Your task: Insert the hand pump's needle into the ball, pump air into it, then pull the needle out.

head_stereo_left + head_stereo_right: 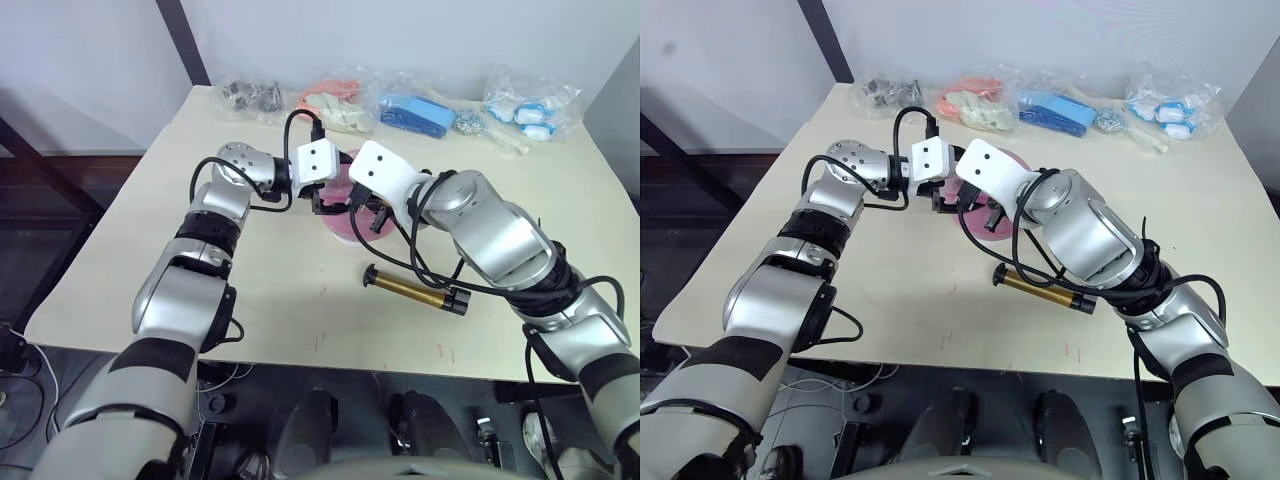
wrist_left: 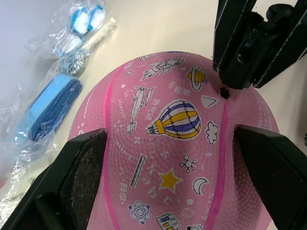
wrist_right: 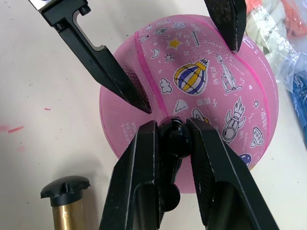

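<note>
While both arms meet over the ball, the scene reads as follows, nearest first.
hand pump (image 1: 415, 290): lies flat on the bench (image 1: 270, 300) toward the near edge, right of centre; gold-brass tube, black knob handle (image 3: 64, 187) at the end pointing left, black cap at the other.
hose (image 1: 395, 250): thin black line running from the pump up toward the right gripper.
right gripper (image 3: 173, 139): fingers closed on the needle's black fitting, tip pressed against the ball's surface.
needle (image 3: 173, 136): only the small black fitting is seen, pinched between the right fingers and touching the ball; the metal pin itself cannot be made out.
ball (image 2: 172, 143): pink, cartoon prints, sits near the bench middle, between the two grippers.
left gripper (image 2: 172, 182): fingers spread wide against the top of the ball, with part of its surface between them.
bags: clear plastic bags (image 1: 430, 110) in a row along the far edge, blue, orange-pink and dark contents.
</note>
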{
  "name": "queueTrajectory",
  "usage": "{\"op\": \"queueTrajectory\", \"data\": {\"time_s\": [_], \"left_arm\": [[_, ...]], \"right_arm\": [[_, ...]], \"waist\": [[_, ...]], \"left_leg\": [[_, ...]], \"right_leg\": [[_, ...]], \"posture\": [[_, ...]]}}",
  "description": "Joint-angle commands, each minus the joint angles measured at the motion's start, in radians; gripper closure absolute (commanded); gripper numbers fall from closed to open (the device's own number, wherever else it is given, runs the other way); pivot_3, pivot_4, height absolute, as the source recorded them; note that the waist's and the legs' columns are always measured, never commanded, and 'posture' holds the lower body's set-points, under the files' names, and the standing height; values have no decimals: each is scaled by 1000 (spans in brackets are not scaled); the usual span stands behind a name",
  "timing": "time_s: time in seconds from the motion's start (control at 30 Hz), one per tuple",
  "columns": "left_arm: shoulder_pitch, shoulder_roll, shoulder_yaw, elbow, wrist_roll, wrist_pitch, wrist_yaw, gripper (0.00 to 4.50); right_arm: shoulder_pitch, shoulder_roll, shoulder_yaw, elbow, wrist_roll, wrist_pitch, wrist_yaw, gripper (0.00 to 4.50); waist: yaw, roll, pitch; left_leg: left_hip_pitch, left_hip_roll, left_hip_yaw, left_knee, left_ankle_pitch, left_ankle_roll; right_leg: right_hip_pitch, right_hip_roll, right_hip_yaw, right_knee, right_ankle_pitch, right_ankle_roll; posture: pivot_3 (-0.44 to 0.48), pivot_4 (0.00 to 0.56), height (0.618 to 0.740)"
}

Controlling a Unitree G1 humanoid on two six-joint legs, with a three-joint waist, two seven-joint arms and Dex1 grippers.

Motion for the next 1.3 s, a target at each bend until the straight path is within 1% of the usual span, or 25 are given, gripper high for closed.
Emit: {"op": "queueTrajectory", "data": {"time_s": [0.03, 0.2, 0.23, 0.27, 0.3, 0.33, 0.4, 0.5, 0.63, 0.77, 0.87, 0.97, 1.0, 1.07, 1.13, 1.2, 1.3], "left_arm": [[69, 30, -74, 127, 148, 136, 105, 0], [69, 29, -78, 128, 149, 146, 106, 0], [69, 29, -78, 128, 150, 149, 107, 0], [70, 29, -78, 126, 150, 153, 107, 0], [70, 29, -78, 124, 150, 157, 108, 0], [69, 28, -76, 124, 153, 160, 110, 0], [69, 26, -72, 122, 156, 162, 111, 0], [71, 20, -64, 117, 153, 165, 104, 0], [75, 15, -38, 107, 127, 162, 93, 0], [83, 13, 2, 86, 87, 162, 59, 0], [94, 18, 30, 65, 65, 150, 33, 0], [108, 15, 79, 29, 7, 157, -10, 0], [113, 15, 92, 14, -9, 158, -24, 0], [124, 14, 111, -13, -31, 160, -42, 0], [133, 16, 122, -33, -42, 160, -48, 0], [147, 18, 127, -60, -51, 153, -57, 0], [172, 19, 142, -112, -74, 162, -70, 0]], "right_arm": [[-62, 11, -54, -183, 64, -7, 46, 4159], [-55, 13, -68, -195, 75, -20, 48, 4159], [-52, 14, -70, -200, 79, -20, 47, 4159], [-52, 13, -72, -207, 85, -17, 45, 4159], [-52, 12, -73, -212, 91, -13, 43, 4159], [-53, 8, -73, -215, 96, -12, 42, 4159], [-57, 1, -73, -219, 104, -9, 39, 4159], [-59, -18, -75, -221, 114, -7, 36, 4159], [-28, -73, -92, -249, 125, 7, 33, 4159], [24, -136, -142, -297, 146, 33, 33, 4159], [69, -165, -220, -344, 171, 77, 31, 4159], [130, -211, -317, -389, 192, 116, 27, 4159], [151, -223, -345, -399, 198, 122, 24, 4159], [188, -237, -388, -408, 204, 124, 12, 4159], [224, -241, -415, -407, 207, 119, -1, 4159], [270, -251, -425, -400, 204, 98, -15, 4159], [366, -239, -432, -370, 193, 46, -49, 4159]], "waist": [[0, 0, 0], [-3, 0, 0], [-9, 3, -5], [-9, 3, -5], [-12, 6, -12], [-18, 6, -17], [-28, 3, -21], [-35, 6, -26], [-34, 8, -27], [-34, 8, -27], [-35, 8, -27], [-35, 8, -26], [-35, 8, -26], [-37, 9, -25], [-37, 9, -25], [-36, 9, -25], [-34, 9, -25]], "left_leg": [[0, 0, 0, 0, 0, 0], [0, 0, 0, 0, 0, 0], [1, 0, 0, 0, 0, 0], [4, 1, 0, 0, 0, 0], [5, 1, 0, 0, 0, 0], [8, 1, 0, 0, 1, 1], [19, 3, 0, -3, 1, 1], [21, 4, -3, -6, 1, 1], [20, 3, -2, -7, 1, 1], [20, 3, -2, -7, 1, 1], [19, 4, -2, -7, 1, 1], [18, 4, -1, -8, 1, 1], [16, 4, -1, -8, 1, 1], [15, 4, 0, -9, 1, 1], [10, 3, 1, -9, 1, 1], [3, 3, 1, -9, 1, 1], [2, 3, 1, -10, 1, 1]], "right_leg": [[0, 0, 0, 0, 0, 0], [0, 0, 0, 0, 0, 0], [0, 0, 0, 0, 0, 1], [2, 1, 0, 0, -2, 4], [3, 1, 0, 0, -2, 4], [5, 1, 0, 0, -3, 4], [13, 0, 1, -1, -5, 0], [13, 0, 2, -2, -6, 0], [13, 0, 2, -1, -5, 0], [13, 0, 3, -2, -5, 0], [12, 0, 3, -2, -5, 0], [10, 0, 4, -2, -5, 0], [9, 0, 4, -3, -4, 3], [7, 0, 5, -3, -3, 4], [2, 0, 6, -3, -3, 4], [-4, 1, 7, -3, -3, 4], [-5, 1, 7, -3, -3, 3]], "posture": [[0, 150, 740], [0, 150, 740], [0, 150, 740], [0, 150, 740], [0, 150, 740], [0, 150, 740], [0, 150, 740], [0, 150, 740], [0, 150, 740], [0, 150, 740], [0, 150, 740], [0, 150, 740], [0, 150, 740], [0, 150, 740], [0, 150, 740], [0, 150, 740], [0, 150, 740]]}}
